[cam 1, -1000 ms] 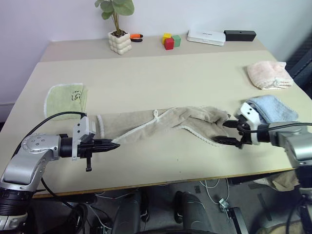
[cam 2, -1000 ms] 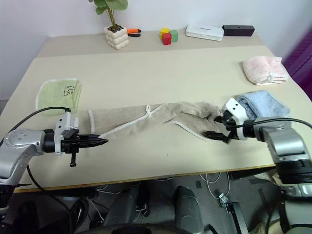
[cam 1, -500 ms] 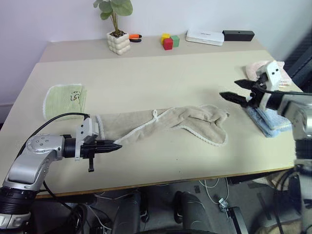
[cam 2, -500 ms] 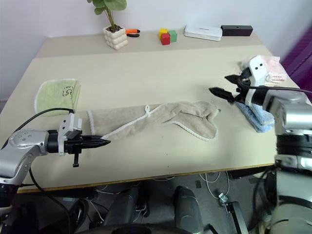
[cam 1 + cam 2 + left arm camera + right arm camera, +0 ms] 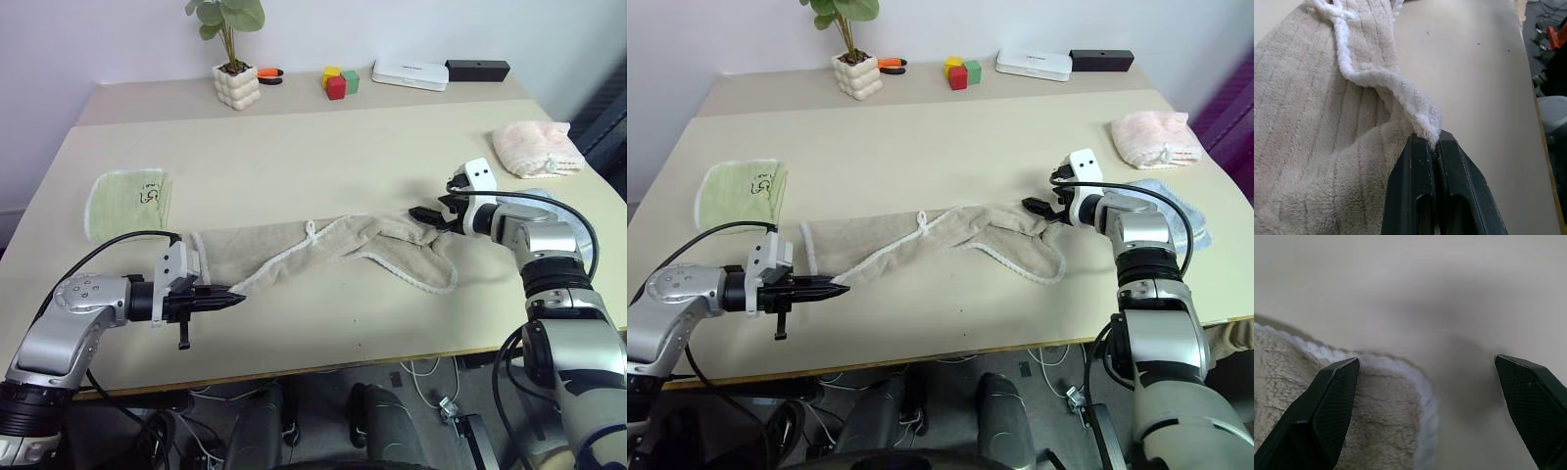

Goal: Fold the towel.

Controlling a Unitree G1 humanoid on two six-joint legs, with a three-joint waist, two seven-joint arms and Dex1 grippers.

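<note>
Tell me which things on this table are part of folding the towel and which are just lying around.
Part of the job:
- beige towel, stretched across the table
- left gripper, shut on its whitish hem
- right gripper, open at the other end

Lying about:
- green cloth
- pink cloth
- light blue cloth
- potted plant
- colored blocks
- white box
- black box

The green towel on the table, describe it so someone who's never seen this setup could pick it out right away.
Start at the long tan table and go to its left edge, in front of the potted plant. There the small green towel lies flat, apart from the beige towel stretched across the middle. It is the one green cloth, pale-hemmed, with a dark mark on it.
</note>
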